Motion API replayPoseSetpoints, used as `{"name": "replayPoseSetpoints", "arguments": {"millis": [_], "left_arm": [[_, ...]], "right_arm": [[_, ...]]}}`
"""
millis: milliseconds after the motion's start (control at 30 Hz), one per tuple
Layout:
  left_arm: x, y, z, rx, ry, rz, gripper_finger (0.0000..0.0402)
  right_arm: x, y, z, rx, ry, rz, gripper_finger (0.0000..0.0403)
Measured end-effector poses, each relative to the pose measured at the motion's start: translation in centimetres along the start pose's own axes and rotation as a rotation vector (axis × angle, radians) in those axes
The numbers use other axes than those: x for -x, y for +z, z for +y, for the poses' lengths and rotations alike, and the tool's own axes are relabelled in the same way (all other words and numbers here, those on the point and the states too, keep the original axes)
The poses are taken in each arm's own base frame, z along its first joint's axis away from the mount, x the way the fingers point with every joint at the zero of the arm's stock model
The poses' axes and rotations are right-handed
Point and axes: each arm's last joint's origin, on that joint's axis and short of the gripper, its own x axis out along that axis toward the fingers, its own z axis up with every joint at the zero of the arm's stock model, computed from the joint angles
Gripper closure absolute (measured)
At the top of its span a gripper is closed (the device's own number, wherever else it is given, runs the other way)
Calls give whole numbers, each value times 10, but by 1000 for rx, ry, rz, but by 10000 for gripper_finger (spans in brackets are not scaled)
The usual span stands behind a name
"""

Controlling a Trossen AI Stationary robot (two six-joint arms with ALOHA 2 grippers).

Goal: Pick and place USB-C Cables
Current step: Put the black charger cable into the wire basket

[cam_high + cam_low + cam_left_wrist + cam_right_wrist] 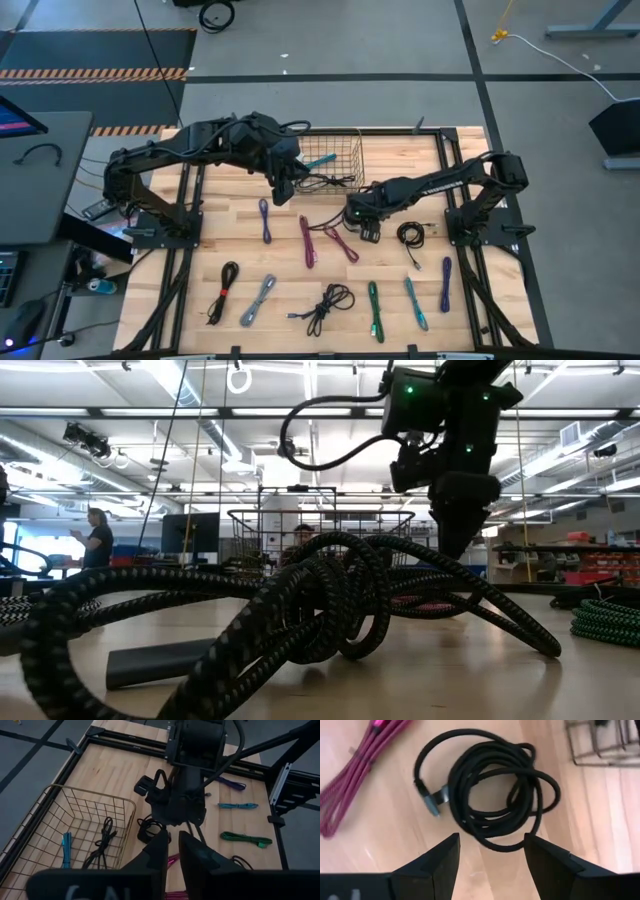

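Nearest edge of tabletop (215,245), high view: row of USB-C Cables laid out, black w/ red tie (222,292), grey (258,299), loose black tangle (327,305), green (374,310), teal (415,302), purple (445,283). Mid-tabletop: purple (265,220), two magenta (308,241).

Right gripper (491,851) hangs just above a black coiled cable (490,790); fingers spread wide, nothing between them. Coil sits between magenta cables and wire basket (335,160).

Step in hand (my read): grasp this coil, then carry to basket. To do well: I'd descend straight, centre jaws across the thick side of the coil where several loops overlap, not on the single stray loop or the plug end, else it uncoils on lift. Keep clear of basket wire and the magenta bundle beside it.

Left gripper (172,847) over the basket's near edge, fingers nearly together w/ a narrow gap, nothing held that I can see. Basket already has a blue cable (66,849) and a black one (102,837).

Hard to tell: low view blocked by a close-up black cable, so the right gripper's height above the tabletop is unclear. Second black coil (411,234) by right arm base is small in view.
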Motion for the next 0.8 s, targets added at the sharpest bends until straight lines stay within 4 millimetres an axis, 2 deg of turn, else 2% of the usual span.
{"name": "replayPoseSetpoints", "arguments": {"millis": [200, 467, 800], "left_arm": [[0, 0, 0, 1, 0, 0, 351], [0, 0, 0, -1, 0, 0, 351], [0, 0, 0, -3, 0, 1, 351]], "right_arm": [[2, -4, 11, 210, -1, -1, 178], [4, -5, 17, 454, -133, -22, 178], [3, 1, 14, 471, -35, -62, 178]]}}
